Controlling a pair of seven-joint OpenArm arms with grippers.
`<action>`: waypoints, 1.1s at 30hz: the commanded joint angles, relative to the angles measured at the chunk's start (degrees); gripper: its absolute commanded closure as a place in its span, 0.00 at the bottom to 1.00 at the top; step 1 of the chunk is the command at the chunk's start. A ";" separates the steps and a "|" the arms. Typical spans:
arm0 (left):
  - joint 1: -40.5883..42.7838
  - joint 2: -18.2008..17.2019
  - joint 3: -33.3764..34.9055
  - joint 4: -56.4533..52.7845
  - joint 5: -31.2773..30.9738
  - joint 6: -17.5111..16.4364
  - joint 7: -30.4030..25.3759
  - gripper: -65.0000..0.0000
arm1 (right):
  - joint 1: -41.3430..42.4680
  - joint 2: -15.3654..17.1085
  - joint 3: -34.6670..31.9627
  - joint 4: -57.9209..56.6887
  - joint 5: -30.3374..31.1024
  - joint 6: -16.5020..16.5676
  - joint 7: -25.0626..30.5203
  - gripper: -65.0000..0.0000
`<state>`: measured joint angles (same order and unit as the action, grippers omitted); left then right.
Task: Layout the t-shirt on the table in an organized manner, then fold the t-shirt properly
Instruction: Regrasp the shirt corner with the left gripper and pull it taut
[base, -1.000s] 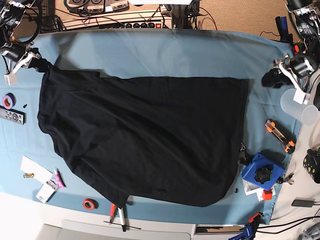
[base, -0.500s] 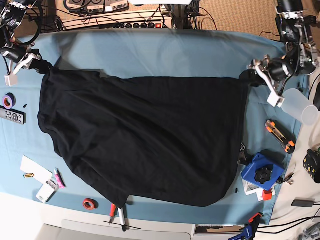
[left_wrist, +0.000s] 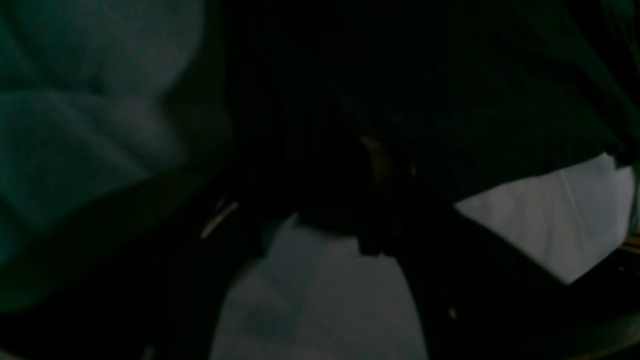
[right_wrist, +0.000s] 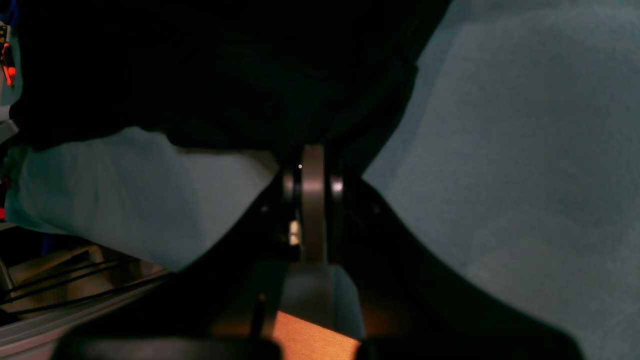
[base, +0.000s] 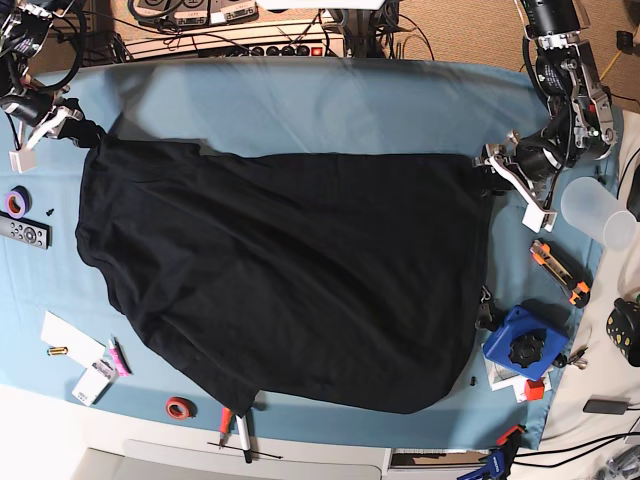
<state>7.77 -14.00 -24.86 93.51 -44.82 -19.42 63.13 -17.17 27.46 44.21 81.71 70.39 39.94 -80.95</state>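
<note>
The black t-shirt (base: 290, 270) lies spread over the light blue table (base: 330, 110), plain side up, with no print showing. My right gripper (base: 88, 130) is at the shirt's far left corner. In the right wrist view its jaws (right_wrist: 312, 170) are shut on the black fabric (right_wrist: 225, 65) well above the table cloth (right_wrist: 500, 150). My left gripper (base: 487, 170) is at the shirt's far right corner. The left wrist view is dark and blurred: black fabric (left_wrist: 450, 75) fills the top over pale table (left_wrist: 550, 210), and the jaws' state is unclear.
A clear plastic cup (base: 598, 212), an orange utility knife (base: 560, 271) and a blue device (base: 520, 343) lie along the right edge. A remote (base: 22, 232), a purple tape roll (base: 17, 201) and papers (base: 70, 340) lie on the left. A red tape roll (base: 180, 407) and a marker (base: 240, 430) lie at the front.
My left arm has moved in from the table's right edge to the shirt's far right corner. My right gripper has held its corner still. The shirt has barely shifted.
</note>
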 joint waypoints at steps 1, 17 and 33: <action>0.02 -0.24 -0.11 0.39 -0.04 0.33 1.57 0.70 | 0.20 1.40 0.52 0.85 1.16 0.06 0.95 1.00; 3.04 -0.81 -0.17 1.73 -2.82 -0.57 6.84 1.00 | 0.20 0.04 1.95 0.85 12.09 0.06 0.95 1.00; 9.66 -3.67 -6.82 13.51 -2.84 -1.40 6.10 1.00 | 0.17 -3.34 4.72 0.85 14.61 0.06 0.95 1.00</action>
<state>17.52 -16.91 -31.27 106.02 -46.96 -20.58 69.80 -17.17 22.70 48.34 81.71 83.07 39.94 -80.97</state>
